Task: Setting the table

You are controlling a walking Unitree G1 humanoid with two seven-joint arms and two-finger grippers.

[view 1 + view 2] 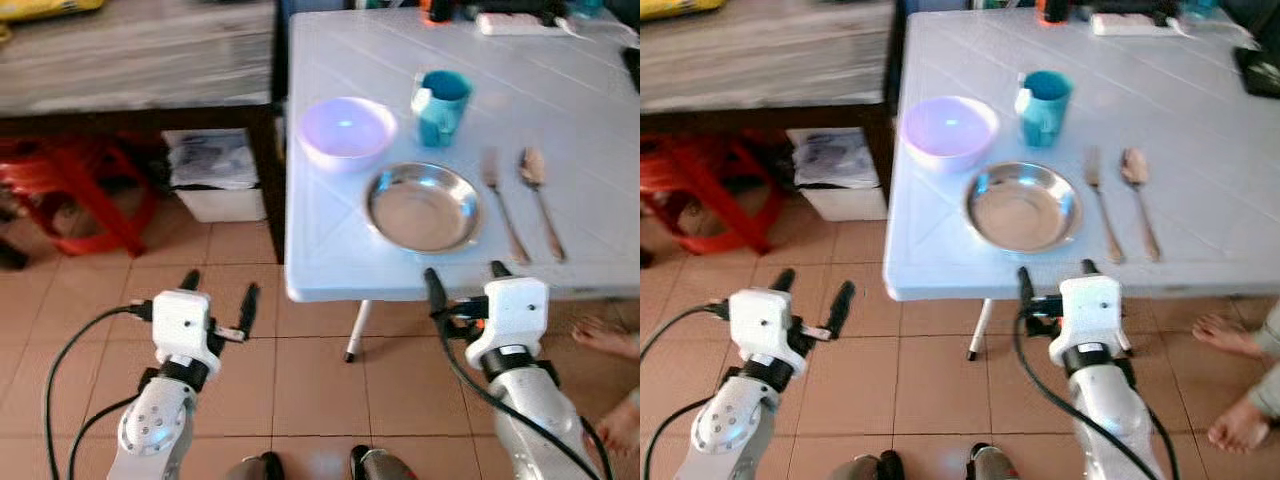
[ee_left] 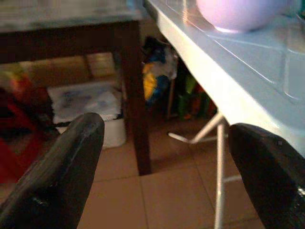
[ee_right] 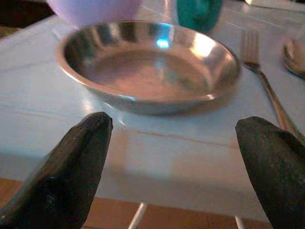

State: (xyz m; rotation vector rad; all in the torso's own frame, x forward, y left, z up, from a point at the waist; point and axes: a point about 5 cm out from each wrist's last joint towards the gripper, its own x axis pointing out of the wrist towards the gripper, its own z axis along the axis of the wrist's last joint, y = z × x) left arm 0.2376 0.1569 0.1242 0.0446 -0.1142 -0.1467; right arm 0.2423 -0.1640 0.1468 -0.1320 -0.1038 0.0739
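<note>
On the white table point(image 1: 600, 120) stand a steel plate point(image 1: 423, 208), a lilac bowl point(image 1: 347, 132) behind it to the left and a teal mug point(image 1: 442, 106) behind it. A fork point(image 1: 505, 205) and a spoon point(image 1: 540, 198) lie to the right of the plate. My right gripper point(image 1: 466, 277) is open at the table's near edge, just in front of the plate, with nothing between its fingers. My left gripper point(image 1: 218, 296) is open and empty over the floor, left of the table.
A dark wooden bench point(image 1: 130, 60) stands at the left, with a red stool point(image 1: 80, 195) and a white box point(image 1: 215, 175) under it. A person's bare feet point(image 1: 615, 385) are on the tiles at the right. My own feet point(image 1: 320, 467) are at the bottom.
</note>
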